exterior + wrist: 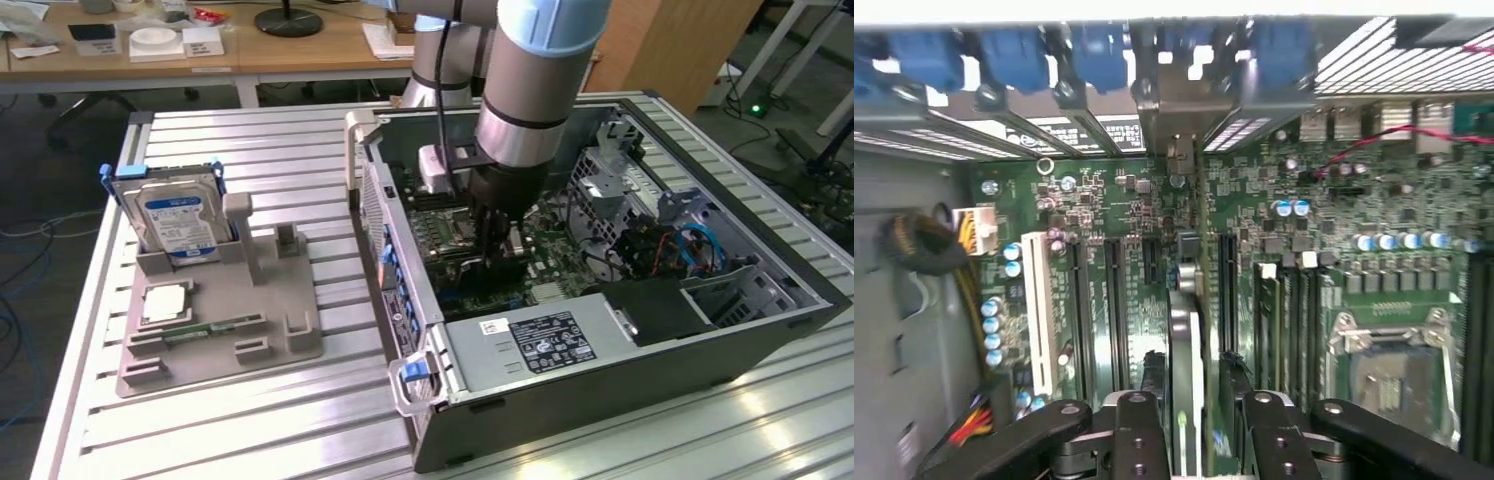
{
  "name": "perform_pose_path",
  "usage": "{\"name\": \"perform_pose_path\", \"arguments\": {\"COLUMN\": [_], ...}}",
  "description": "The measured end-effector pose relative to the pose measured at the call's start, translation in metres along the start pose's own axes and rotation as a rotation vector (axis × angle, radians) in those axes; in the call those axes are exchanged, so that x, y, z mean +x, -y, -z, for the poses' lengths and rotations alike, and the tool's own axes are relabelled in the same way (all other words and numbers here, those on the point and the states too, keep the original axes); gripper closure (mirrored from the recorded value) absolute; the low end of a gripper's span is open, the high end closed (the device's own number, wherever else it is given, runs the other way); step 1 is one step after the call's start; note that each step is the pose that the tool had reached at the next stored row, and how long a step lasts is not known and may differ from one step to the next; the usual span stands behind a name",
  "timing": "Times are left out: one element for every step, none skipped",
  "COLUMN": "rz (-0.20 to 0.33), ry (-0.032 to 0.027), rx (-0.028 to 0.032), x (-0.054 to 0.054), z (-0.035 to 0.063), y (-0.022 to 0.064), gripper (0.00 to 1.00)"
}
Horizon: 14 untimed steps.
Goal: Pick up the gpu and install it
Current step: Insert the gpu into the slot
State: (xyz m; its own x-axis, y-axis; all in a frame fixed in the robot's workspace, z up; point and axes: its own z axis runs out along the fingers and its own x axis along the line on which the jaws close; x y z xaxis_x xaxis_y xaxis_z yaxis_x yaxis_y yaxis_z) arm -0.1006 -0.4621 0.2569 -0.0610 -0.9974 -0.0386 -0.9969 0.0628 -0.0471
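Note:
The gpu (1186,340) stands on edge on the green motherboard (1104,200) inside the open computer case (747,330). I see it as a thin pale strip running toward its metal end bracket (1174,110) at the case's rear wall. My gripper (1199,400) straddles the card from above. Its black fingers (1139,430) sit on either side of the card with a small gap showing, so the jaws look open. In the exterior view the gripper (497,250) reaches down into the middle of the case and covers the card.
A grey fixture (220,320) on the exterior view's left holds a silver hard drive (180,215), a small square chip (163,303) and a green memory stick (214,327). Around the gripper are the power supply (534,345), drive cages (667,220), cables (924,250) and the processor socket (1389,365).

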Motion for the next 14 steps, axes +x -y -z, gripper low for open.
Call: {"name": "perform_pose_path", "arguments": {"rz": [0.000, 0.000, 0.000, 0.000, 0.000, 0.000, 0.000, 0.000, 0.000, 0.000, 0.000, 0.000, 0.000, 0.000], "ry": [0.0001, 0.0002, 0.0001, 0.0002, 0.0005, 0.0004, 0.0005, 0.0005, 0.0003, 0.0003, 0.0003, 0.0003, 0.0003, 0.0003], "rx": [0.0008, 0.0017, 0.0030, 0.0043, 0.0047, 0.0046, 0.0047, 0.0047, 0.0047, 0.0047, 0.0046, 0.0047, 0.0046, 0.0046], "x": [-0.0002, -0.0003, -0.0004, -0.0005, -0.0005, -0.0005, -0.0005, -0.0005, -0.0005, -0.0005, -0.0005, -0.0005, -0.0005, -0.0005], "z": [0.0043, 0.0083, 0.0114, 0.0127, 0.0127, 0.0128, 0.0128, 0.0128, 0.0128, 0.0128, 0.0128, 0.0128, 0.0129, 0.0128], "y": [0.0002, 0.0004, 0.0003, 0.0004, 0.0004, 0.0004, 0.0004, 0.0004, 0.0004, 0.0004, 0.0004, 0.0004, 0.0004, 0.0004], "gripper": [0.64, 0.64, 0.64, 0.64, 0.64, 0.66, 0.66, 0.66, 0.72, 0.78, 0.84, 0.84, 0.89, 0.89]}}
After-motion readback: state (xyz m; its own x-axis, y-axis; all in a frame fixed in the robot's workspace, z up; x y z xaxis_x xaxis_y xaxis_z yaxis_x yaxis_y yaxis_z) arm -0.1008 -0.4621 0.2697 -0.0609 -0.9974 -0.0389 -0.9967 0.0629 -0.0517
